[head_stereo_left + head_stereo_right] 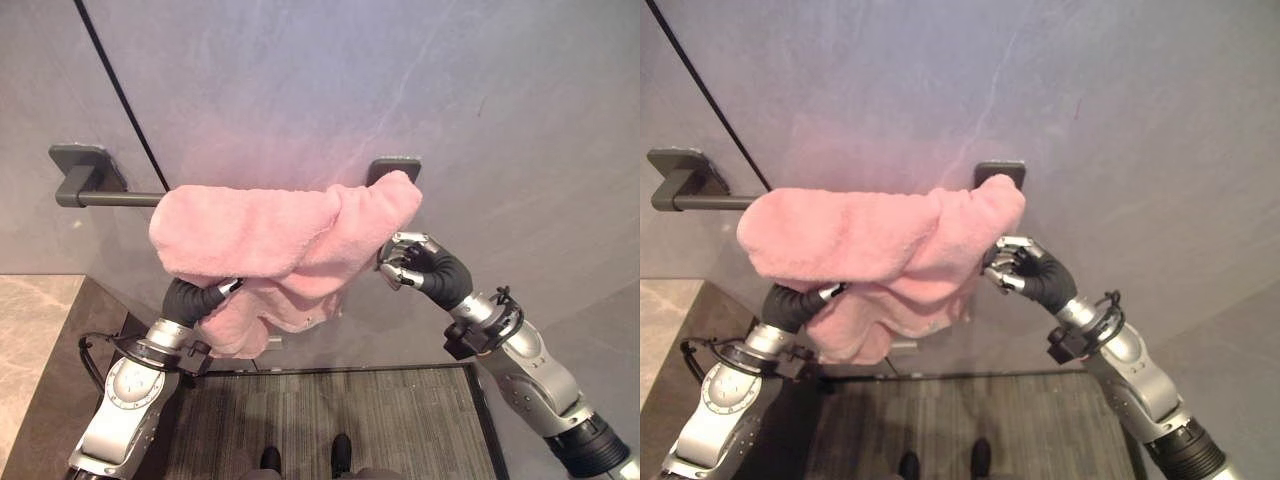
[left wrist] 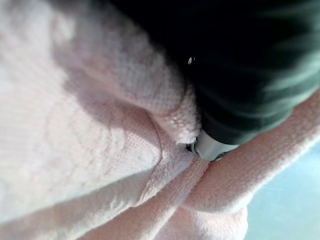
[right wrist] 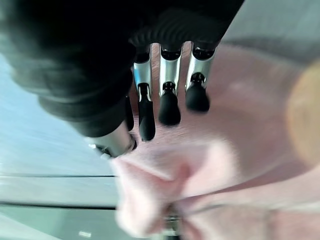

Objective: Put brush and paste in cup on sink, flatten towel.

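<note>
The step in hand is flattening the towel [image 1: 270, 235], which hangs bunched and lumpy over the rail [image 1: 110, 198], its folds heaped toward the right bracket [image 1: 395, 166]. The left hand [image 1: 200, 297] is pushed up into the hanging folds from below, its fingers buried in the cloth, so I cannot tell whether they grip it. The right hand [image 1: 405, 262] sits just beside the towel's right edge, below the bracket; its fingers [image 3: 169, 107] are loosely bent and seem to close on nothing, though the close view is poor. Brush, paste and cup are not to be seen here. Next, judging by the bunching, the right hand needs to catch the nearby edge and draw it outward along the rail while the left steadies the lower folds.
</note>
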Robot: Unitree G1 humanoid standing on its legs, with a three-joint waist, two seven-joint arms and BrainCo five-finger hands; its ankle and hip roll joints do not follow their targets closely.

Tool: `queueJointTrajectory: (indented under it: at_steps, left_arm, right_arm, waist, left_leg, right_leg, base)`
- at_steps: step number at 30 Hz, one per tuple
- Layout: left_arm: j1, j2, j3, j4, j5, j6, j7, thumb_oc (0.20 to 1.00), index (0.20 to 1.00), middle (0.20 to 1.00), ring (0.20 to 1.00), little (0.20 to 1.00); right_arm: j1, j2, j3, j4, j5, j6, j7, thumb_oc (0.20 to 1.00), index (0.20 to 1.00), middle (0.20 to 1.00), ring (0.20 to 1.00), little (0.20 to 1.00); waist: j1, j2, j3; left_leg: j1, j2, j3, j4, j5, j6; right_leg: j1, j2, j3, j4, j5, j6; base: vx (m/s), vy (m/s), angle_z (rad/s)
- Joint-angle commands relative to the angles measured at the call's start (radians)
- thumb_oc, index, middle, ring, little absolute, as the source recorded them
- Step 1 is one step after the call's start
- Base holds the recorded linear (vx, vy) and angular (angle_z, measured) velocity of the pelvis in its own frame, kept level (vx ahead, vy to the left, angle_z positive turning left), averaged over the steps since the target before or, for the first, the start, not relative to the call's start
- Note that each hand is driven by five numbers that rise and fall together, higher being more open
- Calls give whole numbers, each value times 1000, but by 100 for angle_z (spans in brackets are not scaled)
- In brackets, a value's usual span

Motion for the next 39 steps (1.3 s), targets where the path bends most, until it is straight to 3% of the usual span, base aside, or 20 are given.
queueJointTrajectory:
  at_steps: [1,7,17,20,28,37,39]
  left_arm:
    - [-18,53,5,0,28,-39,10,200,200,200,200,200]
    - [-25,79,-21,91,72,-14,17,200,200,200,200,200]
    - [-133,83,-127,172,46,-16,25,200,200,200,200,200]
    - [-152,71,-144,178,39,-18,24,200,200,200,200,200]
    - [-151,50,-144,201,52,-23,14,200,200,200,200,200]
    - [-126,22,-129,229,70,-19,19,200,200,200,200,200]
    - [-124,17,-132,232,73,-17,21,200,200,200,200,200]
  right_arm:
    - [4,3,-39,38,-103,-17,-43,1000,1000,1000,1000,1000]
    - [-15,99,-7,304,-222,34,-120,1000,1000,1000,1000,1000]
    - [-333,245,186,627,-144,34,-170,1000,1000,1000,1000,1000]
    - [-364,291,195,641,-35,21,-153,1000,1000,1000,1000,1000]
    - [-310,284,163,500,109,-10,-72,1000,1000,1000,1000,1000]
    - [-244,316,124,463,69,-19,-90,1000,1000,1000,1000,1000]
    - [-261,321,140,455,44,-19,-99,200,200,200,200,200]
  waist:
    - [0,-37,-52]
    - [25,-47,-31]
    - [86,-64,-4]
    - [96,-66,0]
    - [94,-61,-9]
    - [78,-46,-24]
    - [78,-41,-27]
  left_leg:
    - [-35,81,12,5,40,-88]
    - [-56,76,2,5,44,-78]
    - [-94,69,-1,5,54,-69]
    - [-106,66,1,5,56,-67]
    - [-109,61,-1,5,54,-68]
    - [-80,62,7,5,43,-66]
    - [-75,62,8,5,41,-66]
  right_leg:
    - [26,-152,1,0,-5,155]
    - [10,-158,-4,0,3,157]
    - [-31,-164,8,0,23,161]
    - [-47,-164,13,0,29,163]
    - [-47,-172,9,0,25,162]
    - [-26,-177,14,0,16,163]
    - [-21,-176,14,0,14,162]
  base:
    - [0,0,0]
    - [0,0,0]
    - [-27,6,4]
    - [-11,4,0]
    - [9,6,0]
    - [15,3,0]
    - [0,0,0]
